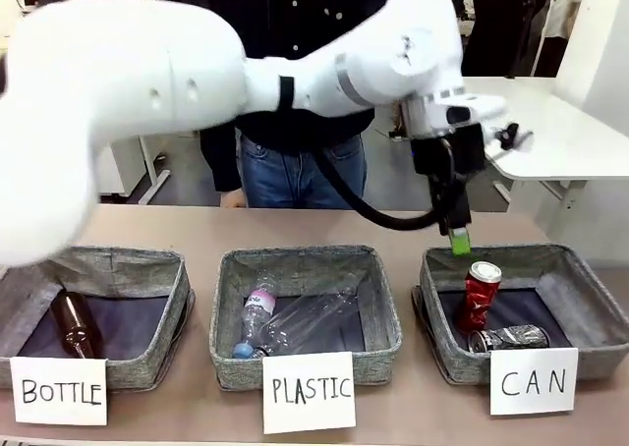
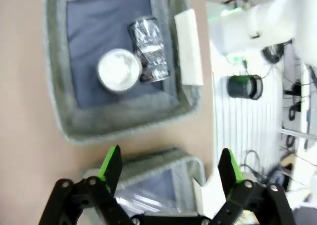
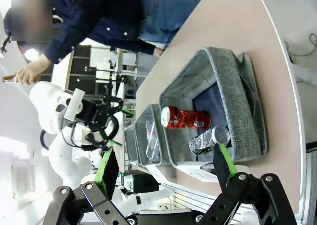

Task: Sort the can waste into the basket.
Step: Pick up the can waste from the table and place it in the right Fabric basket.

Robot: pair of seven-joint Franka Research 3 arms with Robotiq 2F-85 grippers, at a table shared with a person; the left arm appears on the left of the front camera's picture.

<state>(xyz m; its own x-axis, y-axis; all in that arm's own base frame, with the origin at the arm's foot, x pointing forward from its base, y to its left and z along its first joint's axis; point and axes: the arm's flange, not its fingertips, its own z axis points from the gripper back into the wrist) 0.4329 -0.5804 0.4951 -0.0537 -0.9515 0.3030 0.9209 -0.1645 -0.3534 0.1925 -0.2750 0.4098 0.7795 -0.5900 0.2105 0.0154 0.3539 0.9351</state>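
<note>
Red can point(image 1: 478, 296) upright, dark can point(image 1: 509, 339) lying beside it, inside grey CAN basket point(image 1: 590, 279)

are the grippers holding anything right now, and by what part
Nothing is held. The left gripper and right gripper are both open and empty; both cans are in the basket.

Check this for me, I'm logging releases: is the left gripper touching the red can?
Apart. In the front view the left gripper hangs above the red can with basket wall visible between; the left wrist view shows open, empty fingers.
</note>
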